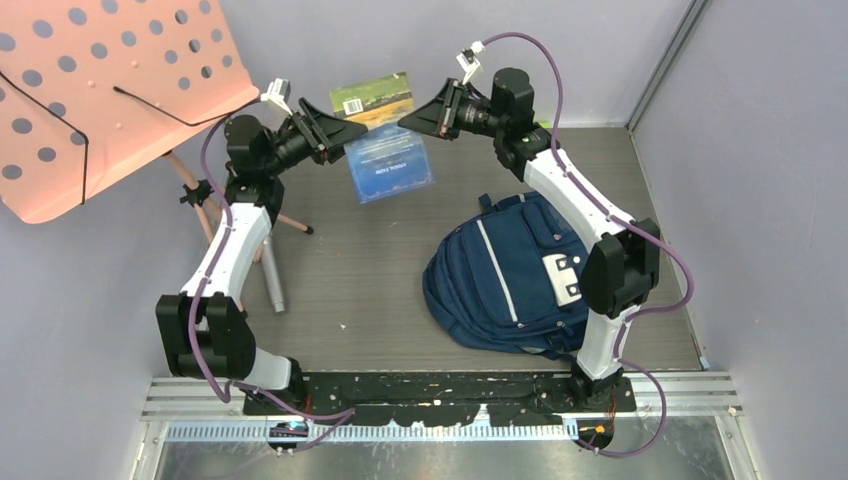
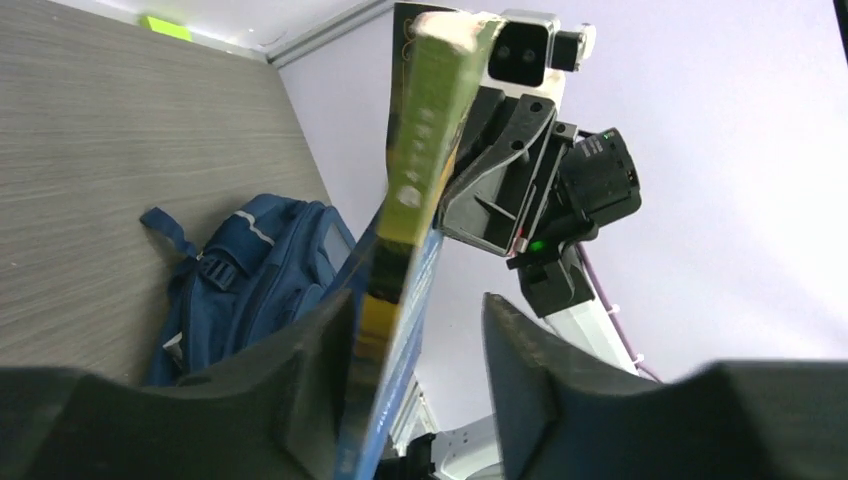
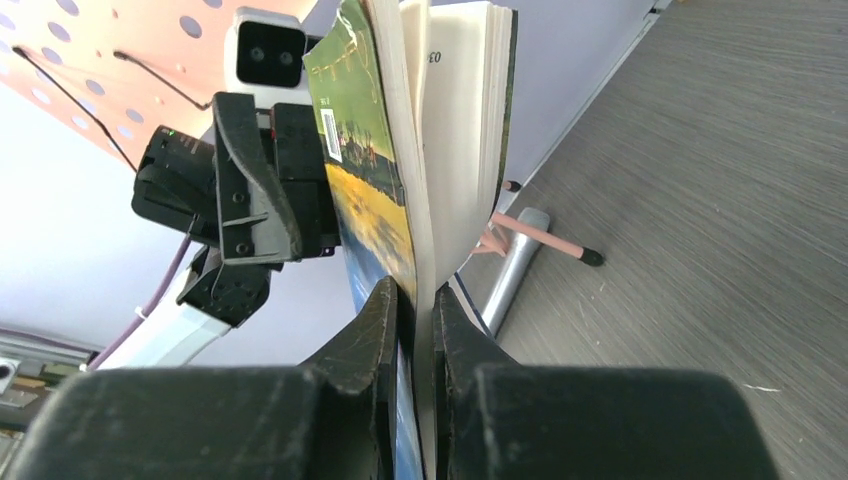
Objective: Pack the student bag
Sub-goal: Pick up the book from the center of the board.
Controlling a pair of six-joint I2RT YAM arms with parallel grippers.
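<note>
A paperback book with a blue, yellow and green cover hangs in the air at the back of the table, between both grippers. My right gripper is shut on its cover and a few pages at one edge; in the right wrist view the gripper pinches the book, whose pages fan open. My left gripper is open around the opposite edge; in the left wrist view the book rests against one finger, with a gap to the other. The navy student bag lies on the table, also visible in the left wrist view.
A pink perforated music stand leans over the left side, its metal pole and pink legs on the table near the left arm. A small green item lies at the back wall. Purple walls close in on the left, back and right.
</note>
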